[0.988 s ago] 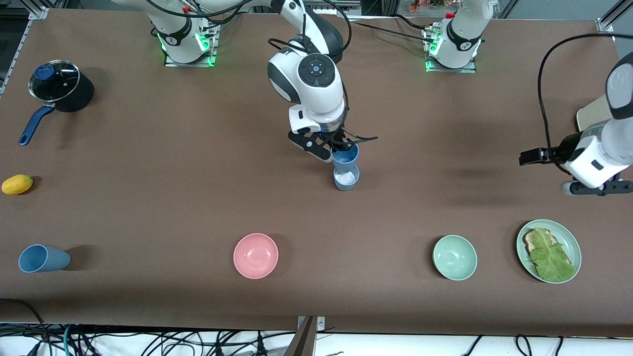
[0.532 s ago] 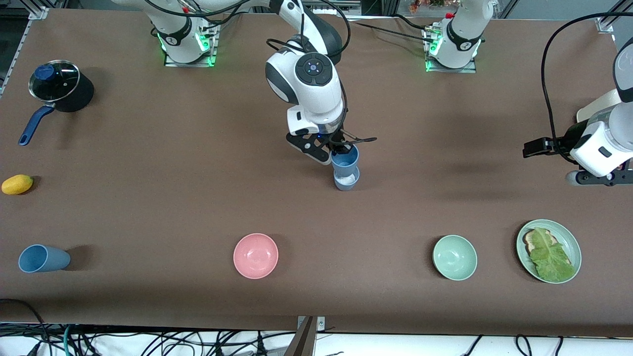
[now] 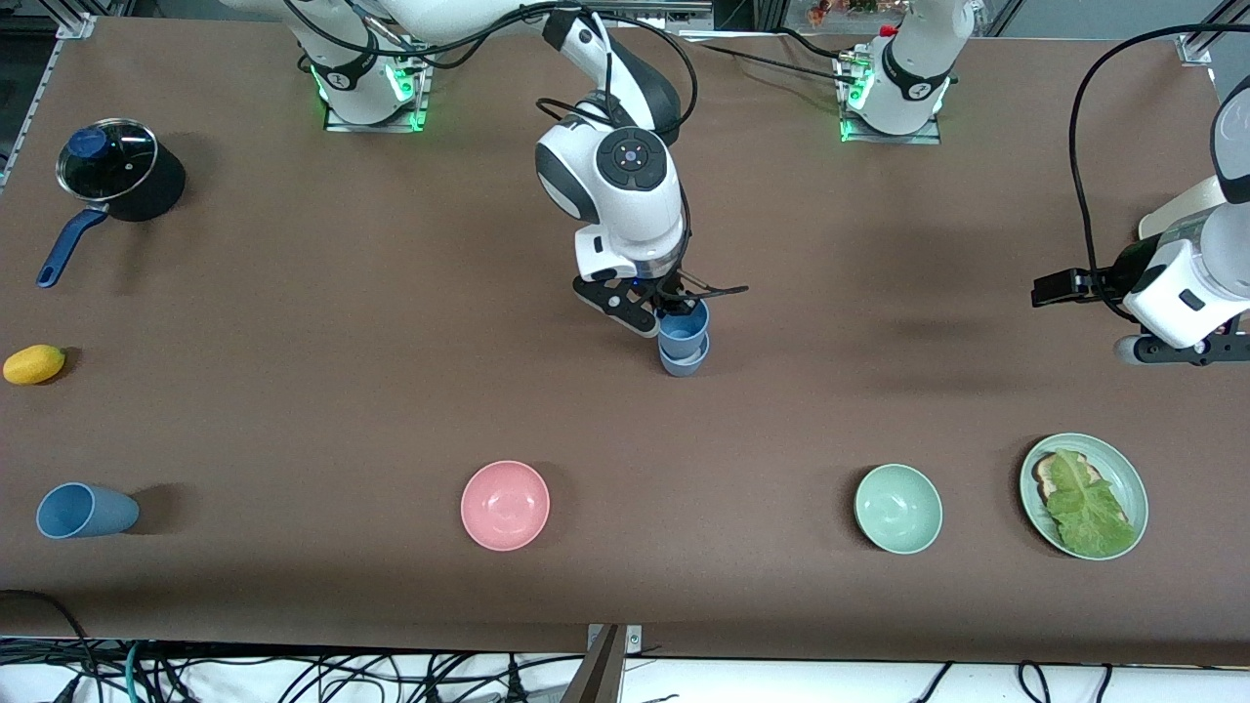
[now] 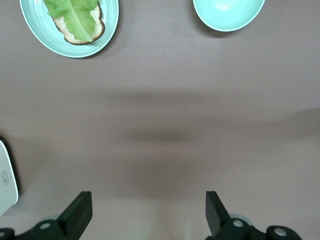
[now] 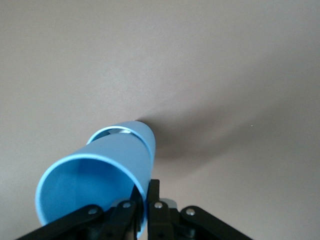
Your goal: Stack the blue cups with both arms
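Observation:
My right gripper (image 3: 672, 310) is shut on the rim of the brighter blue cup (image 3: 685, 323) in the middle of the table. That cup sits upright, partly nested in the greyer blue cup (image 3: 684, 360), which stands on the table. In the right wrist view the fingers (image 5: 155, 192) pinch the bright cup's wall (image 5: 100, 185), and the lower cup's rim (image 5: 118, 131) shows past it. My left gripper (image 3: 1182, 374) is open and empty over bare table at the left arm's end; it waits there. It also shows in the left wrist view (image 4: 147, 215).
A third blue cup (image 3: 83, 511) lies on its side at the near corner of the right arm's end. A pink bowl (image 3: 505, 505), a pale green bowl (image 3: 897, 508) and a plate with toast and lettuce (image 3: 1123, 469) line the near edge. A lidded pot (image 3: 117, 176) and a yellow fruit (image 3: 34, 363) are at the right arm's end.
My right gripper has lowered the brighter blue cup into the greyer cup, hiding its whitish inside. The left arm shifted slightly, then held still.

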